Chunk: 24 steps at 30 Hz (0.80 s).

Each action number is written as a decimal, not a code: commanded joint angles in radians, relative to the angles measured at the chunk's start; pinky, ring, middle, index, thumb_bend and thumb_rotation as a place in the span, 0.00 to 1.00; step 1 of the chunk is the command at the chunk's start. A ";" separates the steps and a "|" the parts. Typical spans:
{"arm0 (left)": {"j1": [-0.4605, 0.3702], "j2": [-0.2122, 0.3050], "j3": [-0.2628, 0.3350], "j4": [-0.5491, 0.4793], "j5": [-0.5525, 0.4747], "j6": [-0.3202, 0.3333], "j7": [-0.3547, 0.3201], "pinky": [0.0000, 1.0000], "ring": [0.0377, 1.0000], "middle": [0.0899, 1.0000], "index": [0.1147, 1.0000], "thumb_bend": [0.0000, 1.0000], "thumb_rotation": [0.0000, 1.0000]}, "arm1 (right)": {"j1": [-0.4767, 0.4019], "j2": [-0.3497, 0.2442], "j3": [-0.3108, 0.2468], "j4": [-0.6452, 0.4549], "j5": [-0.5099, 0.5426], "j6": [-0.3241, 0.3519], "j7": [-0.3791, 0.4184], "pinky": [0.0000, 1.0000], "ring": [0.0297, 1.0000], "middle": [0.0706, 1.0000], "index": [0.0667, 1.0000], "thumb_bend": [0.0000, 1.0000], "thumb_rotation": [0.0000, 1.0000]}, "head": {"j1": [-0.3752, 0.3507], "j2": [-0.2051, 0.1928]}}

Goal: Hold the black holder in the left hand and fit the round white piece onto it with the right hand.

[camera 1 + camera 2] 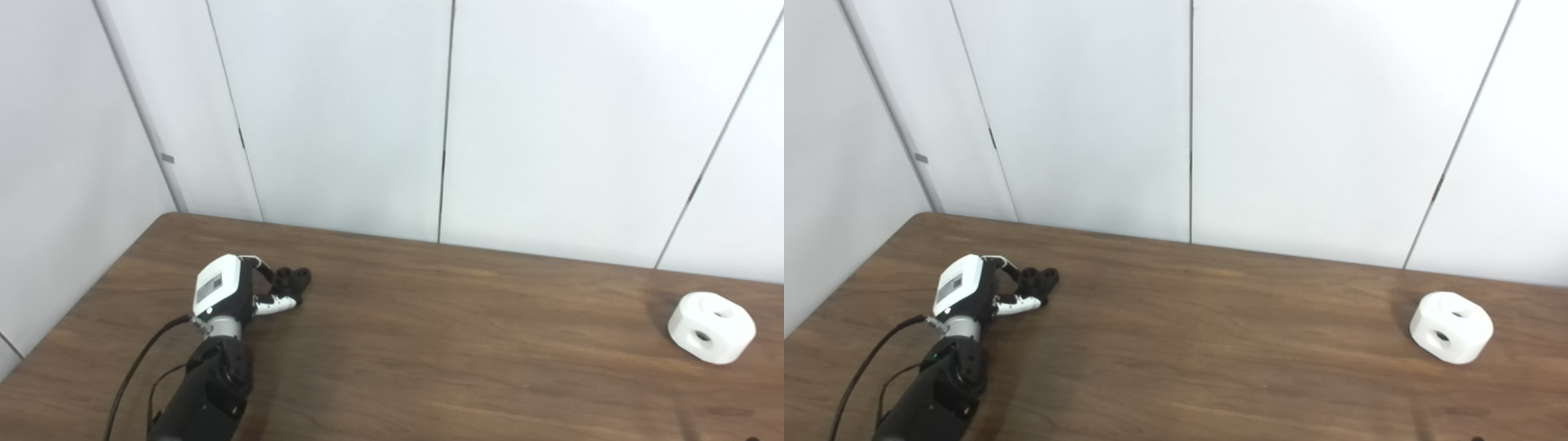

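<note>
The black holder (294, 279), a small dark piece with round knobs, rests on the table at the left. My left hand (236, 286) lies on the table just left of it. A finger (264, 267) curls over the holder's far side and the thumb (277, 302) presses along its near side, so the hand is shut on it. The round white piece (711, 326), a thick puck with holes in its top and side, sits alone at the far right. My right hand is almost out of view, just a dark tip showing at the bottom right edge.
The brown wooden table (465, 343) runs up to white wall panels (343, 122) at the back and left. The left forearm and its cables (131, 373) come in from the bottom left corner.
</note>
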 commanded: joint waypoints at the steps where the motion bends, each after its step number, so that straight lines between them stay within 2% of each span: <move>1: -0.020 0.021 0.003 -0.056 0.014 -0.004 0.001 0.88 0.88 0.76 0.42 0.52 0.04 | 0.011 0.002 0.006 -0.026 -0.008 -0.004 0.003 0.97 0.97 0.97 1.00 0.55 1.00 | 0.001 0.001; 10: 0.021 0.031 -0.018 -0.197 0.030 0.015 -0.077 0.91 0.88 0.76 0.42 0.52 0.04 | 0.014 0.004 0.008 -0.042 -0.004 0.013 -0.001 0.96 0.97 0.97 1.00 0.53 1.00 | -0.015 0.015; 16: 0.071 0.032 -0.040 -0.321 0.056 0.011 -0.133 0.87 0.87 0.76 0.42 0.52 0.04 | 0.008 0.010 0.010 -0.050 -0.015 0.024 -0.008 0.95 0.95 0.96 1.00 0.56 1.00 | -0.034 0.031; 24: 0.124 0.039 -0.084 -0.442 0.090 -0.031 -0.208 0.85 0.87 0.76 0.42 0.52 0.05 | -0.001 0.008 0.027 -0.070 -0.012 0.041 -0.006 0.96 0.97 0.99 1.00 0.59 1.00 | -0.063 0.057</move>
